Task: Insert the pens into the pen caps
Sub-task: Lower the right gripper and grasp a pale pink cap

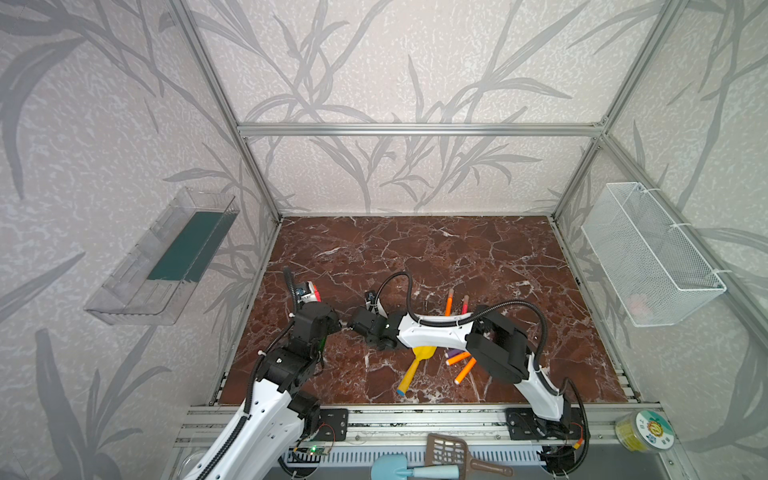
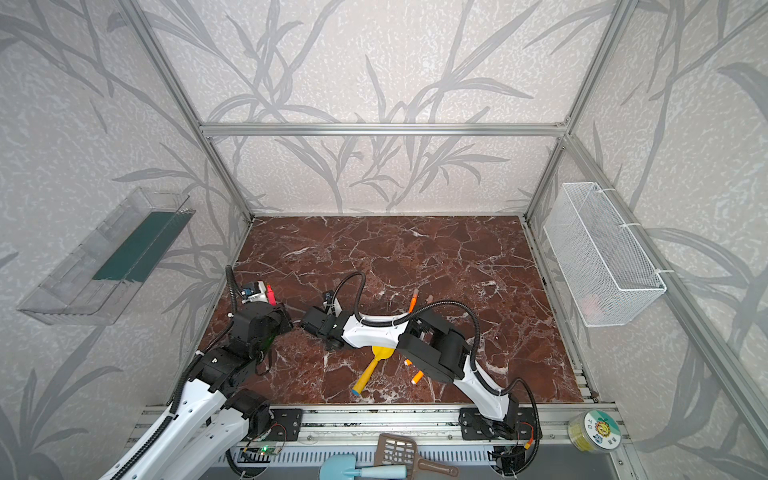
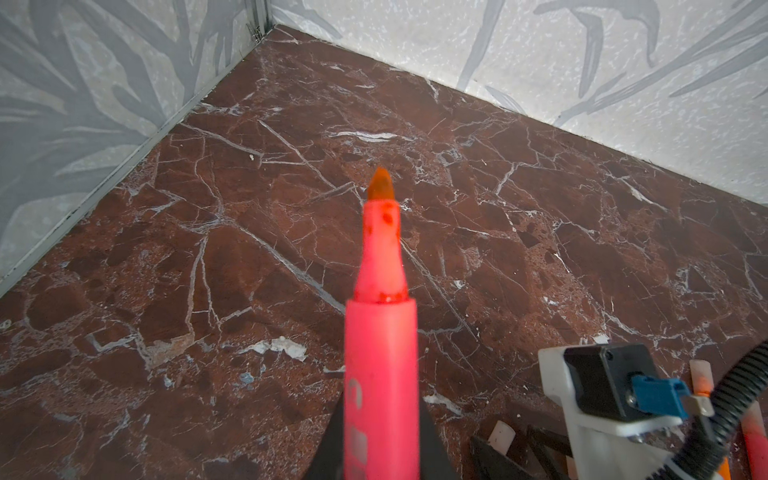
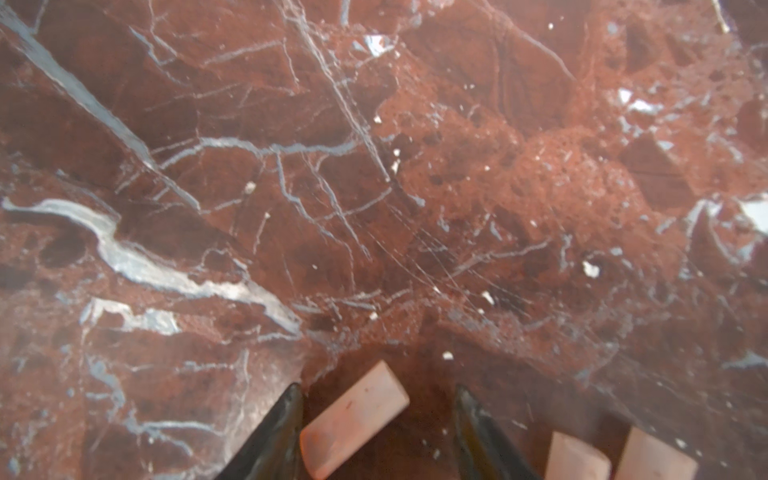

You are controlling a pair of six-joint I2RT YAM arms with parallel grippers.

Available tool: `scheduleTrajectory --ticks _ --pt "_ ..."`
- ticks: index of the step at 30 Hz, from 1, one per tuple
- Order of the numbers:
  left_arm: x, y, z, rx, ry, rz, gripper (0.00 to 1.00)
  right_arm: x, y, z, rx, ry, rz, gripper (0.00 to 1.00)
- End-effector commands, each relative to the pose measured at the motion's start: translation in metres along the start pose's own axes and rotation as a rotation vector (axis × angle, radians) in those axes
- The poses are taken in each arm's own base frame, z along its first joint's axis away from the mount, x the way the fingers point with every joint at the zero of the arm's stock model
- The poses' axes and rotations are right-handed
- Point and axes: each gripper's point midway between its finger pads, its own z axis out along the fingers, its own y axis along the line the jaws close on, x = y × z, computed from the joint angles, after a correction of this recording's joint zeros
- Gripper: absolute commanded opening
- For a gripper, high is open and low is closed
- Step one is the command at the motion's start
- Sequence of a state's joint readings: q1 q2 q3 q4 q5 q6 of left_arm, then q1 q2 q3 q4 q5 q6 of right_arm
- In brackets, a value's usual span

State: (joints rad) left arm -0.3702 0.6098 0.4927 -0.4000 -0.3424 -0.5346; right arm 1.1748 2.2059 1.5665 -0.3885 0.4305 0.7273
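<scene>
Now right gripper (image 4: 377, 409) straddles, unclosed, stubby translucent pinkish cap (image 4: 353, 419) near two spare caps (image 4: 577, 457); square jaws first. Left gripper (image 3: 380, 432) clamps red-pink marker pen (image 3: 380, 332).

Yellow shovel (image 1: 411, 372), wire basket (image 1: 648, 257)

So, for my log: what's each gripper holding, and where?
Left gripper clamps the pink pen by its barrel. Right gripper holds nothing, open around a cap.
</scene>
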Motion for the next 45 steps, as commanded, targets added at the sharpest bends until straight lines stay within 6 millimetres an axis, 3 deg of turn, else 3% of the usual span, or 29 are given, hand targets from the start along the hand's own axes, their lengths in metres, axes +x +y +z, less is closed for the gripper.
scheduleTrajectory --ticks 1,6,22,36,45 --pt "0.006 0.005 0.001 -0.017 0.011 -0.007 0.00 0.000 -0.013 -0.013 0.024 -0.022 0.020 0.52" --pt "0.006 0.006 0.001 -0.017 0.013 -0.007 0.00 0.001 -0.016 -0.014 0.022 -0.035 0.030 0.41" --pt "0.007 0.005 0.002 -0.009 0.016 -0.008 0.00 -0.004 -0.010 0.011 0.020 -0.010 0.032 0.43" --pt "0.008 0.003 0.002 0.002 0.019 -0.010 0.00 0.001 -0.015 0.022 0.019 0.023 0.047 0.29" --pt "0.010 -0.005 0.004 0.039 0.037 0.000 0.00 -0.003 -0.014 0.014 -0.013 0.006 0.062 0.16"
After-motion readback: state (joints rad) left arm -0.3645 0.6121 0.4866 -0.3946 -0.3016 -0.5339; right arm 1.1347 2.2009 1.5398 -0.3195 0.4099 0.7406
